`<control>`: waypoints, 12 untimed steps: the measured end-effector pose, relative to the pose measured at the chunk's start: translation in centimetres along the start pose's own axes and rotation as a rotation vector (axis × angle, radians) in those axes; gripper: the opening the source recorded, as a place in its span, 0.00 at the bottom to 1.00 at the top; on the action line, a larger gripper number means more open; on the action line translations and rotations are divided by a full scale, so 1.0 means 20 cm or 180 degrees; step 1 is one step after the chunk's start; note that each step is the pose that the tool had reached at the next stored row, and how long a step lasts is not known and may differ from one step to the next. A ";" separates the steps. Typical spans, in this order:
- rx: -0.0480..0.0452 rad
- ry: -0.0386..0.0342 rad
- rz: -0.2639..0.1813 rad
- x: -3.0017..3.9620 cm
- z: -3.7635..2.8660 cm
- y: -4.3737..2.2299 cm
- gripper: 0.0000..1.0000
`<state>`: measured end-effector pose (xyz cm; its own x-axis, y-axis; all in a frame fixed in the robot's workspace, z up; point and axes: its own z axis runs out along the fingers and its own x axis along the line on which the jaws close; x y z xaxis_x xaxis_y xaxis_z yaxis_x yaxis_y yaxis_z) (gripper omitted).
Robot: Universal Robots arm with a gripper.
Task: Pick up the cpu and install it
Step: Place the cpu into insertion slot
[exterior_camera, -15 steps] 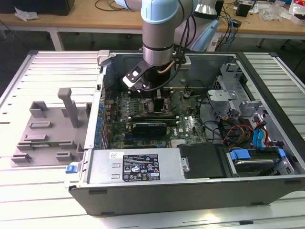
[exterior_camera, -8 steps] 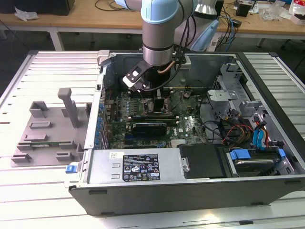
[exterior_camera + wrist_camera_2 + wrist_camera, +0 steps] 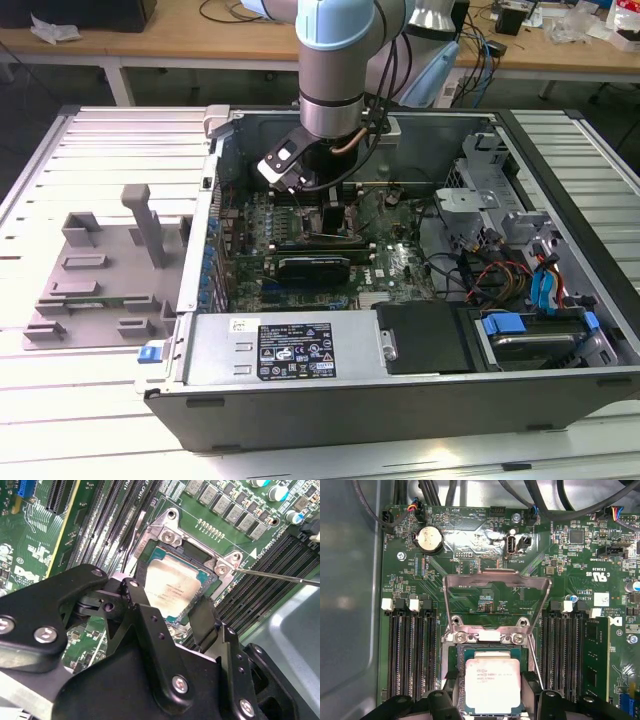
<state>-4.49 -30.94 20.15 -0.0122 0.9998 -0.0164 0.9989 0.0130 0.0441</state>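
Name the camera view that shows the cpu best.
First wrist view: the cpu faces the camera squarely, nearly whole. The second wrist view shows it slanted, partly behind the gripper. In the exterior view the arm stands over it.

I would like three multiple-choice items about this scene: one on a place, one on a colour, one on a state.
1. Where is the cpu? A) on the grey tray B) over the green board, between memory slots C) on a drive cage
2. Its top is: A) silvery B) black C) blue
3. The metal frame by it is: A) shut over it B) removed C) swung up open
Key: 1B, slots flank it; 2A, pale metal shows; 3C, the frame stands raised.
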 end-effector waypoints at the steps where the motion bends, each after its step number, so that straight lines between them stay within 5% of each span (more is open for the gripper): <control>1: -0.0001 0.0012 0.0000 0.000 -0.001 0.000 0.61; 4: -0.0004 0.0035 0.0002 0.001 0.000 0.000 0.61; 12: -0.0003 0.0032 0.0066 0.000 -0.021 0.001 0.61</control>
<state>-4.50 -30.93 20.56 0.0081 1.0000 -0.0055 0.9989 -0.0078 0.0452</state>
